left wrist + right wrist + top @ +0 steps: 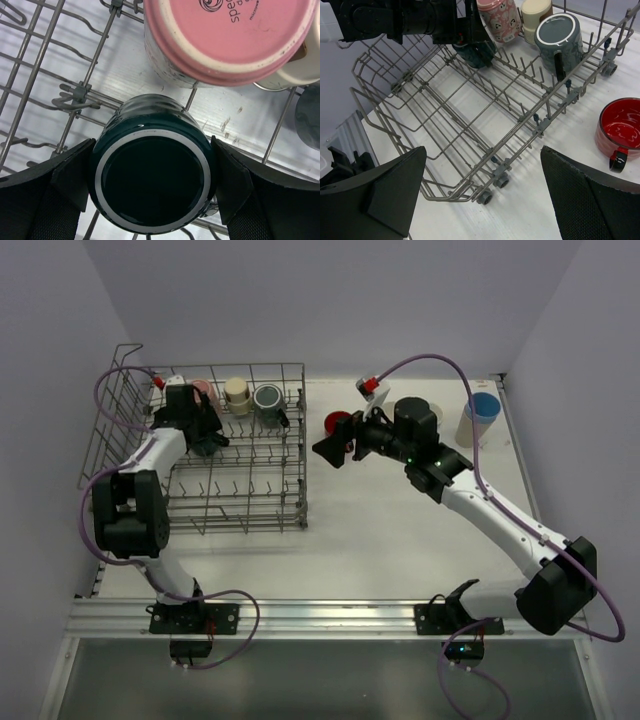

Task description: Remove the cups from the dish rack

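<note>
— So, where is the left gripper [152, 181] right now?

— Down in the dish rack [250, 502], toward its far end, with one finger on either side of the dark teal cup [150, 117]. That cup seems to sit bottom-up among the tines [520, 80]. The pads look right at its wall, but I can't tell whether they are pressing yet.

— What makes this grab go well?

— I'd close evenly across the cup's full width, then lift straight up until the rim is above the tines. The pink cup [227, 30] stands just beside it, so any tilt that way risks a knock. Glazed walls may slip, so a firm squeeze before lifting seems wise.

— And the right gripper [485, 197]?

— Spread wide and holding nothing. It hovers outside the rack's right side, near the red cup [622, 127] on the table [400, 530].

— Any writing?

— Only on the pink cup's base: a swirl mark and small dark letters starting "spe". The rest is too small or cropped. I can read nothing on the cream cup [237, 392] or the grey cup [267, 398].
</note>
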Tool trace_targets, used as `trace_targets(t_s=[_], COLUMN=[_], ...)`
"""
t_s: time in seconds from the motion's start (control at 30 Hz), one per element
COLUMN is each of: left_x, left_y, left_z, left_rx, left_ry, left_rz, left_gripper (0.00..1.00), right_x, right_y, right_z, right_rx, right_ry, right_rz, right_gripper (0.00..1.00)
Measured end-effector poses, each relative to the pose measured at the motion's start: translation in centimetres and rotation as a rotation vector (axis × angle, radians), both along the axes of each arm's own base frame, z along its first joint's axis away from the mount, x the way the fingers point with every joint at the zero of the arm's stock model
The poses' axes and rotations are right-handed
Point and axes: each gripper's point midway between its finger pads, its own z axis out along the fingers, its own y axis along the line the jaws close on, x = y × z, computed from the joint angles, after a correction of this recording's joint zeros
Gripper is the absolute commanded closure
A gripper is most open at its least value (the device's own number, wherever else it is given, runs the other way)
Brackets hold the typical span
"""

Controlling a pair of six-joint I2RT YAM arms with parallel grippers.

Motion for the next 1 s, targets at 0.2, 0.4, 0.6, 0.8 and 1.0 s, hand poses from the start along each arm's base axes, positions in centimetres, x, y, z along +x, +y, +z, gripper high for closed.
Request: trace_targets(t_s=[0.2, 0.4, 0.6, 0.8, 1.0], left_x=[-1.5, -3.5, -7.2, -11.9, -16.3], left_y=[-0.6, -1.5, -5.5, -11.8, -16.3], left_z=[3.1, 10.9, 16.4, 17.7, 18.2], left_rx=[-0.017, -0.063, -0.194, -0.435, -0.670], left_ry=[-0.052, -0.237, -0.420, -0.570, -0.659], left_rz=[-0.023, -0.062, -0.224, -0.501, -0.719], left_gripper=[0.58, 0.65, 0.66, 0.67, 0.71], right_x=[-1.0, -1.6, -2.1, -2.6, -2.4], right_y=[1.2, 2.6, 3.5, 4.1, 4.7], right_z=[0.3, 2.2, 3.4, 3.6, 3.1], right_rx=[0.018, 0.133, 0.299, 0.458, 0.548], right_ry=[0.007, 0.038, 0.106, 0.225, 0.316], right_rz=[0.028, 0.039, 0.050, 0.054, 0.053], right_gripper=[0.01, 0.01, 0.03, 0.04, 0.05])
